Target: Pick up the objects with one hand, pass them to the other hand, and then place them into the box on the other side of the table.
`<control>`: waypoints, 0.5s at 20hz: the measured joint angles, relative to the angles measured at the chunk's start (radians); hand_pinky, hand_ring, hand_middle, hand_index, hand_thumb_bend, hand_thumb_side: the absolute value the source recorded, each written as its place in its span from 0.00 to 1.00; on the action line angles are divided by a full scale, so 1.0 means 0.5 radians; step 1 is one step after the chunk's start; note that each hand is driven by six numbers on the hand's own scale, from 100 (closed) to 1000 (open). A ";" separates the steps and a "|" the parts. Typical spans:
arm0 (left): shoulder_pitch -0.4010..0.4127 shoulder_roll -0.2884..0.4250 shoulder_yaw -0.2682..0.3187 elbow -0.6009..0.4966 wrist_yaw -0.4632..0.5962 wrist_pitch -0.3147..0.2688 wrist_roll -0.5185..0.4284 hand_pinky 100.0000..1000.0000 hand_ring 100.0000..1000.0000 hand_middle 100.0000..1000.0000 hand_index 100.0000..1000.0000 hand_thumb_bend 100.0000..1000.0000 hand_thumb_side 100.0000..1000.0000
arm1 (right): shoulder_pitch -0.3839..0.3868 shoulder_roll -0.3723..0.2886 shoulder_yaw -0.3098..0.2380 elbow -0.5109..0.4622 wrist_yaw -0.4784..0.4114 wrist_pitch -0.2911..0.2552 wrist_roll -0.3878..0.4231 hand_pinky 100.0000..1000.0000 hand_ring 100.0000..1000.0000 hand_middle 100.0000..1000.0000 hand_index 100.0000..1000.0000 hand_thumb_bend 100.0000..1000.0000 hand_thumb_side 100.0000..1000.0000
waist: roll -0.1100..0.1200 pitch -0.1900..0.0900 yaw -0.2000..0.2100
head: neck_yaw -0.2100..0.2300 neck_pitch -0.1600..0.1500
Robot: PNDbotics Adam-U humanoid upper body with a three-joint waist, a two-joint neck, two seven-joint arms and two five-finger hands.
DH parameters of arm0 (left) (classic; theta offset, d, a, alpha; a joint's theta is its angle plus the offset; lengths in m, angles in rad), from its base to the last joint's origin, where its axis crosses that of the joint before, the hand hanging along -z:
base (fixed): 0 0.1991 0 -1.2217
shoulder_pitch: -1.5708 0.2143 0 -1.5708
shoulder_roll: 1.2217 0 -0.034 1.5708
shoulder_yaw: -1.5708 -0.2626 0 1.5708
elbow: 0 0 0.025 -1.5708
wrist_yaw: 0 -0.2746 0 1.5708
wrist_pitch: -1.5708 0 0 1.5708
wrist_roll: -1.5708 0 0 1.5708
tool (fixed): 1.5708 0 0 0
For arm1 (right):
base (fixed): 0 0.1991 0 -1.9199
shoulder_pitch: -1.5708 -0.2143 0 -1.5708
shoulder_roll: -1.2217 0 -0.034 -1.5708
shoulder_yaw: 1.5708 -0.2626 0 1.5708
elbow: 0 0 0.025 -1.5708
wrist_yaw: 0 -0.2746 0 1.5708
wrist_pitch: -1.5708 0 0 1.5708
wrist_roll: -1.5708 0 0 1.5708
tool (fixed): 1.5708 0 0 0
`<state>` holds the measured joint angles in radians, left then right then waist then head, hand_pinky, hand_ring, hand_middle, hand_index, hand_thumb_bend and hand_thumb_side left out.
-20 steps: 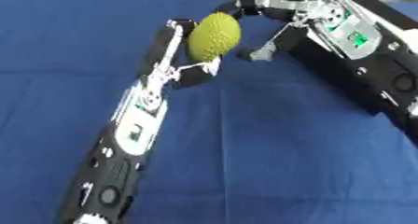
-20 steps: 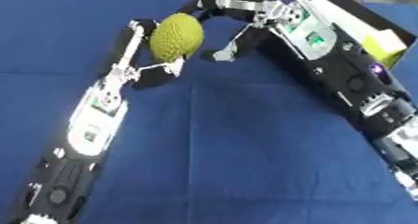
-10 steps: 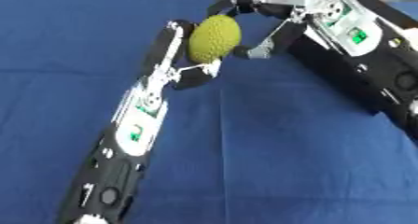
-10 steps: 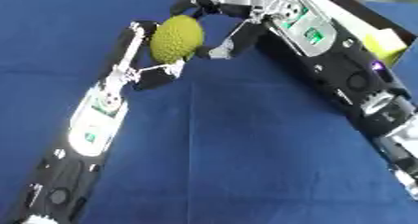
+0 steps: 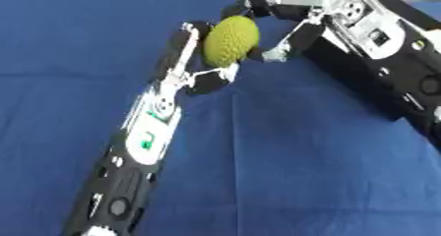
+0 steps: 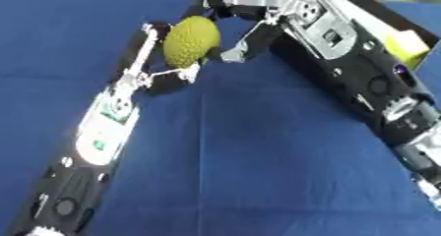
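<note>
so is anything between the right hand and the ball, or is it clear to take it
Nothing visible is in the way. The left hand holds the ball down at the blue table, and the right hand is already right beside it with fingers spread around its far side. Whether they touch the ball cannot be told.

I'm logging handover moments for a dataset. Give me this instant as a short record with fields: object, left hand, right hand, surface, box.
object: yellow-green textured ball, held down at the cloth
left hand: left hand curled round the ball, fingers along its left side, thumb beneath it
right hand: right hand at the ball's right side, fingers arched over its top, thumb pointing toward it; contact cannot be told
surface: blue cloth
box: dark box at the right edge behind the right arm, something yellow inside
</note>
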<state>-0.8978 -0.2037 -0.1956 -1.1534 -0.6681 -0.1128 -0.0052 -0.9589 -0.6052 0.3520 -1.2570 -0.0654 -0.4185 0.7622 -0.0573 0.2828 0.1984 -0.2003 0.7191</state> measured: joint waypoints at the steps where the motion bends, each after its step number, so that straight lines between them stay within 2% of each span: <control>1: 0.000 0.000 -0.003 -0.002 0.001 -0.002 -0.002 0.52 0.50 0.38 0.45 0.00 0.00 | 0.000 0.000 0.000 0.000 0.005 -0.002 -0.002 0.84 1.00 0.77 0.89 0.17 0.04 | 0.000 0.000 0.000 | 0.000 0.000; 2: 0.000 0.000 -0.007 -0.005 0.003 -0.005 -0.004 0.52 0.50 0.38 0.45 0.00 0.00 | 0.000 0.000 0.000 0.001 0.010 -0.005 -0.005 0.84 1.00 0.77 0.89 0.17 0.04 | 0.000 0.000 0.000 | 0.000 0.000; 3: 0.000 0.000 -0.010 -0.009 0.005 -0.006 -0.005 0.52 0.50 0.38 0.45 0.00 0.00 | 0.000 0.000 0.000 0.002 0.015 -0.008 -0.008 0.84 1.00 0.73 0.82 0.14 0.06 | 0.000 0.000 0.000 | -0.001 0.000; 5: 0.000 0.000 -0.011 -0.012 0.007 -0.008 -0.008 0.52 0.50 0.38 0.46 0.00 0.00 | 0.000 0.001 -0.002 0.008 0.015 -0.008 -0.008 0.82 1.00 0.66 0.73 0.08 0.10 | 0.000 0.007 -0.001 | -0.001 0.000; 6: 0.000 0.000 -0.012 -0.012 0.008 -0.008 -0.009 0.52 0.50 0.38 0.47 0.00 0.00 | 0.000 0.003 -0.009 0.014 0.011 -0.005 -0.005 0.81 1.00 0.59 0.65 0.04 0.09 | 0.000 0.010 -0.002 | -0.001 0.000; 8: 0.000 -0.001 -0.019 -0.013 0.009 -0.008 -0.009 0.52 0.50 0.38 0.48 0.00 0.00 | -0.001 0.006 -0.025 0.015 -0.018 0.011 0.011 0.78 1.00 0.52 0.56 0.00 0.05 | 0.000 0.011 -0.003 | -0.001 0.000; 10: 0.000 -0.003 -0.022 -0.014 0.011 -0.008 -0.008 0.52 0.50 0.39 0.48 0.00 0.00 | -0.001 0.007 -0.039 0.014 -0.064 0.037 0.037 0.76 1.00 0.48 0.50 0.00 0.01 | 0.000 0.011 -0.003 | -0.001 0.000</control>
<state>-0.8978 -0.2054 -0.2068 -1.1606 -0.6626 -0.1167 -0.0094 -0.9595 -0.6015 0.3325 -1.2499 -0.0974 -0.3998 0.7809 -0.0572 0.2883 0.1967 -0.2006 0.7191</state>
